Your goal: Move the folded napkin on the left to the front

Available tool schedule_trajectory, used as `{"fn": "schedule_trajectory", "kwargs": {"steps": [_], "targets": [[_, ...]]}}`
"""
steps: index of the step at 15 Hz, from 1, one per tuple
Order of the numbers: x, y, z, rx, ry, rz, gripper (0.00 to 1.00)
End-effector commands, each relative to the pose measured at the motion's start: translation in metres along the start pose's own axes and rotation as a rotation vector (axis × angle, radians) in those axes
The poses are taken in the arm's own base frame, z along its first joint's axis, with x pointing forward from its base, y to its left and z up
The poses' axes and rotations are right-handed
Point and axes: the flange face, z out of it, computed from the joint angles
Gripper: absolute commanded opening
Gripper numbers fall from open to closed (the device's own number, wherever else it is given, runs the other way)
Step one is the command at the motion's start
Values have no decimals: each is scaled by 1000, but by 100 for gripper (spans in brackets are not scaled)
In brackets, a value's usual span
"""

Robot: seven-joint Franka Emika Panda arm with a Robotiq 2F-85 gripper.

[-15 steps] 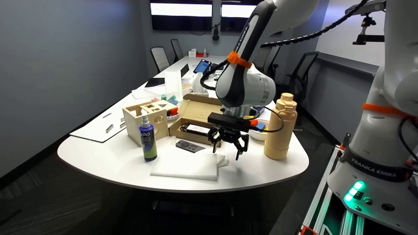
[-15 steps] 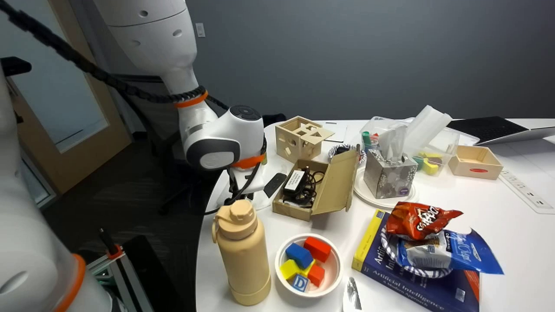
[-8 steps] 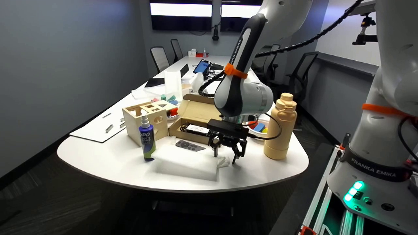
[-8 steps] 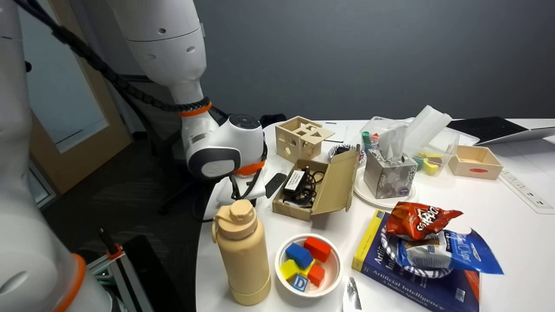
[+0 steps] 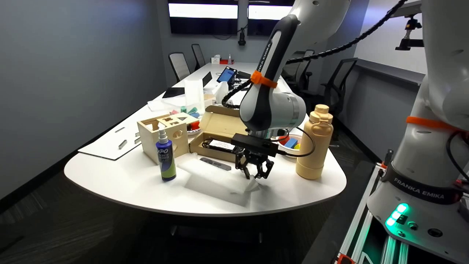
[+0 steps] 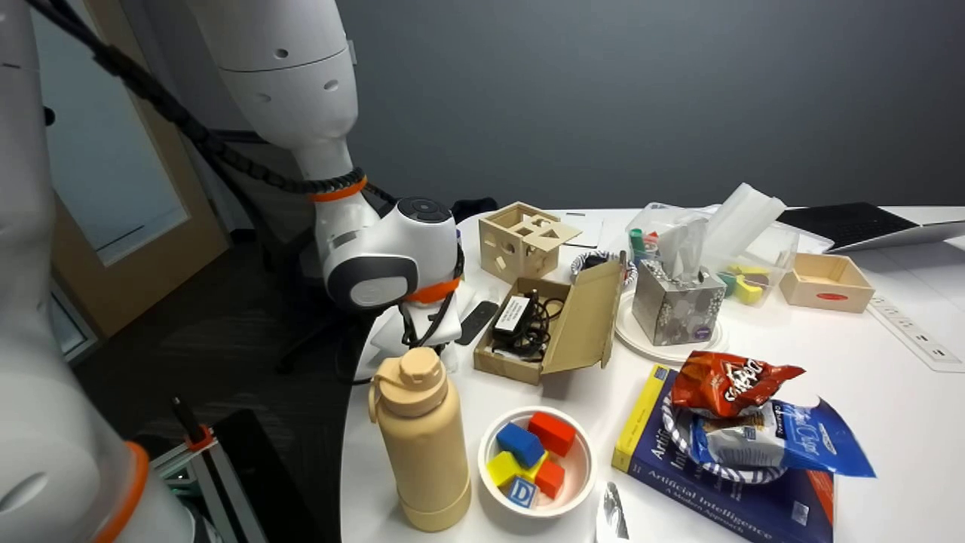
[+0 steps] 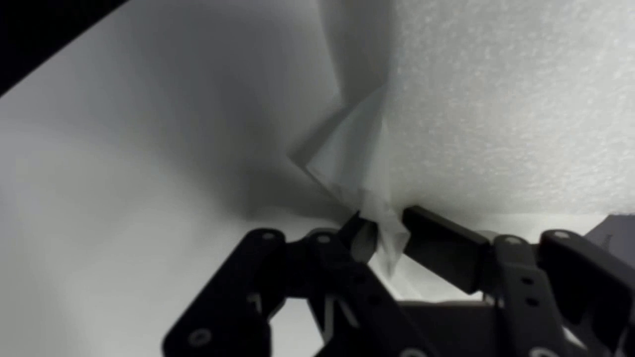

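The small white folded napkin [image 7: 347,153] is bunched into a narrow peak between my fingertips in the wrist view. Its upper edge fills the small gap and touches both fingers. In an exterior view my gripper [image 5: 253,177] hangs low over the table, jaws angled inward, and the napkin [image 5: 251,184] spreads below the tips onto the tabletop. A wider, flatter white sheet [image 5: 216,183] lies right beside it, tilted up off the table. Elsewhere the arm and tan bottle [image 6: 424,452] hide the napkin and fingertips.
A remote [image 5: 216,164] is partly covered by the white sheet. Behind it sits an open cardboard box [image 6: 595,324] with a charger. A spray bottle [image 5: 166,156] and a wooden shape box [image 5: 181,141] stand at the sheet's far end. A bowl [image 6: 538,510] of blocks is near the tan bottle.
The gripper has come down and its jaws have gone from wide apart to pinching the napkin. The napkin is drawn upward into a bunch. The white sheet has lifted, tilted and shifted over the remote.
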Motion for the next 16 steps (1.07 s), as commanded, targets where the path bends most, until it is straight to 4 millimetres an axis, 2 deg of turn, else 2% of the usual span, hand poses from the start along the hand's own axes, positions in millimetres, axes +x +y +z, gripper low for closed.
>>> {"fn": "schedule_trajectory", "kwargs": {"steps": [1, 9, 13, 16], "targets": [[0, -2, 5, 7, 11, 8, 0], [-8, -5, -29, 5, 84, -50, 0], [-8, 5, -40, -107, 136, -13, 0], [-9, 5, -55, -217, 205, 37, 0]]}}
